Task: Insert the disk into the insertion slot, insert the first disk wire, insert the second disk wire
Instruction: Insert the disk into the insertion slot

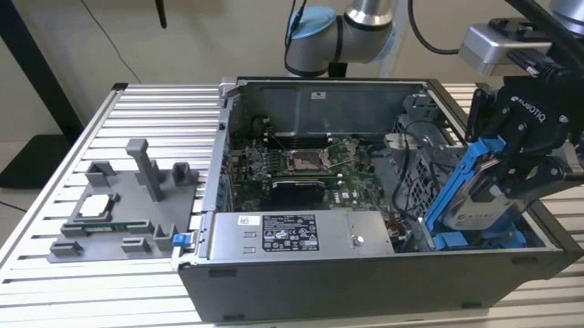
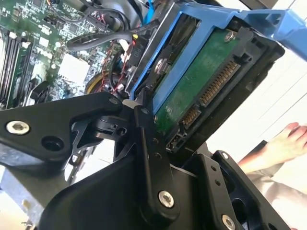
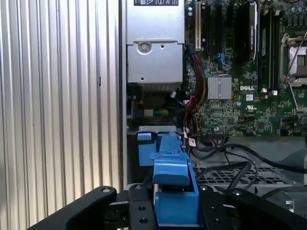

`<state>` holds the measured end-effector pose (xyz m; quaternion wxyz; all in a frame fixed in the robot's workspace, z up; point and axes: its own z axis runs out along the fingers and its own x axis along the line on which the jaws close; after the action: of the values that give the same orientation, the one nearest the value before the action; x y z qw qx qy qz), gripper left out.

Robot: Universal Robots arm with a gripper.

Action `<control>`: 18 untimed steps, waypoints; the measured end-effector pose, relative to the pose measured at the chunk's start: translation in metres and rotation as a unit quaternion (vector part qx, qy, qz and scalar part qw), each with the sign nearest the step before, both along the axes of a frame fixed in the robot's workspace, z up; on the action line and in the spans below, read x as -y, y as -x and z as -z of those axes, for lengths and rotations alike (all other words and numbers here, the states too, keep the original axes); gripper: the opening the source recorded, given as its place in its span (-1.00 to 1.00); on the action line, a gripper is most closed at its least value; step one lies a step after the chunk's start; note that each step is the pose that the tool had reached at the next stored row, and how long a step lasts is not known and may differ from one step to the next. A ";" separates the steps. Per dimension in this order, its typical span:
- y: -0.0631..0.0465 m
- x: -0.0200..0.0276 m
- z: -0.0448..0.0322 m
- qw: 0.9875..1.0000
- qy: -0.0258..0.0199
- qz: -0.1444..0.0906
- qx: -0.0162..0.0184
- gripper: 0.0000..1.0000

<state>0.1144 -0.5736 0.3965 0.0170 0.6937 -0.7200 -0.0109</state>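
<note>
Disk [image 1: 476,209] partly hidden behind claw [image 1: 507,179]

We count one disk [image 1: 479,208] (one blue frame [image 1: 456,186] clipped around it), one gripper [image 3: 172,203], one open computer case [image 1: 365,290], one power supply box [image 1: 292,236], one motherboard [image 1: 301,164], one grey fixture [image 1: 119,205] and one person's bare foot.

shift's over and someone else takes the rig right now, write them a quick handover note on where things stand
Gripper: shut on the disk, gripping its upper end.
Disk: tilted steeply, lower end at the blue-tabbed mouth of the insertion slot, at the exterior view's right.
Done: disk picked up and brought to the slot.
Left: disk is not seated; its connectors are bare, so neither wire is in.
Note: a person's bare foot shows past the disk in the second wrist view.
</note>
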 end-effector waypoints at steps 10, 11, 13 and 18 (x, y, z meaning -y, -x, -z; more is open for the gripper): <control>0.000 -0.0035 0.0129 1.000 -0.006 0.001 0.000 -1.00; 0.000 -0.0035 0.0147 1.000 -0.006 0.001 0.000 -1.00; 0.000 -0.0035 0.0176 1.000 -0.006 0.001 0.000 -1.00; 0.000 -0.0036 0.0198 1.000 -0.007 0.001 0.000 -1.00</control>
<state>0.1141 -0.5700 0.3767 0.0124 0.6929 -0.7207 -0.0158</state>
